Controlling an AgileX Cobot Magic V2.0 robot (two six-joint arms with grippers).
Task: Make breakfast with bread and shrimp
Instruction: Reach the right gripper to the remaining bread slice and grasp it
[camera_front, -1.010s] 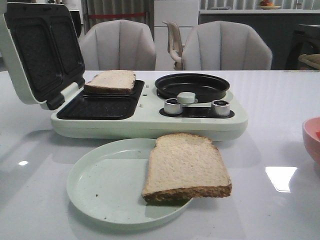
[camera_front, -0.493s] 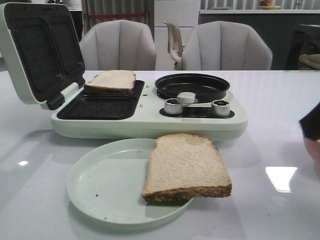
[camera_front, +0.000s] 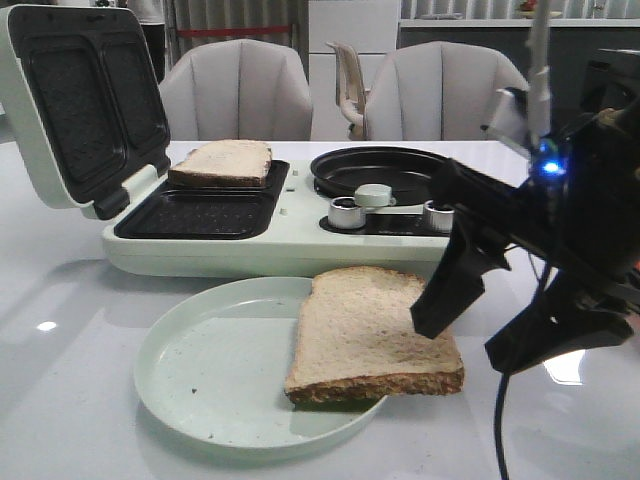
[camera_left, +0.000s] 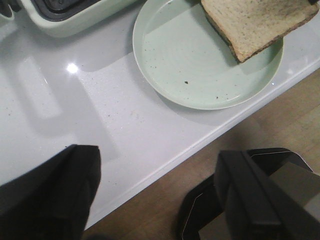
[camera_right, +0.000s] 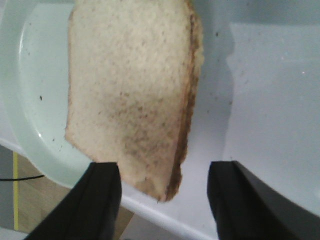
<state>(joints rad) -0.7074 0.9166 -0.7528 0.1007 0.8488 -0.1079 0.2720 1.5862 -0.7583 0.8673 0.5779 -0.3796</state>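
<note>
Bread is present as two slices: one slice (camera_front: 221, 162) lies on the rear half of the open sandwich maker's (camera_front: 300, 240) lower grill plate, and the second slice (camera_front: 372, 335) rests on the pale green plate (camera_front: 200, 370), overhanging the plate's rim on the side toward the right arm. We judge the first placement step complete and the second slice not yet transferred. We find no shrimp in any view, so that part of the task appears untouched; the round pan (camera_front: 385, 170) on the maker looks empty as far as the front view shows. The right gripper (camera_front: 495, 330) hangs just beside the overhanging edge of the plate slice, its jaws spread apart with nothing between them; in the right wrist view the fingers (camera_right: 102, 200) straddle the slice's near corner (camera_right: 150, 180) without touching it. The left gripper (camera_left: 155, 195) sits back over the table edge, well apart from the plate, jaws likewise apart and empty. We judge the remaining work to be grasping this slice, adding the shrimp, and closing the lid (camera_front: 85, 100).
</note>
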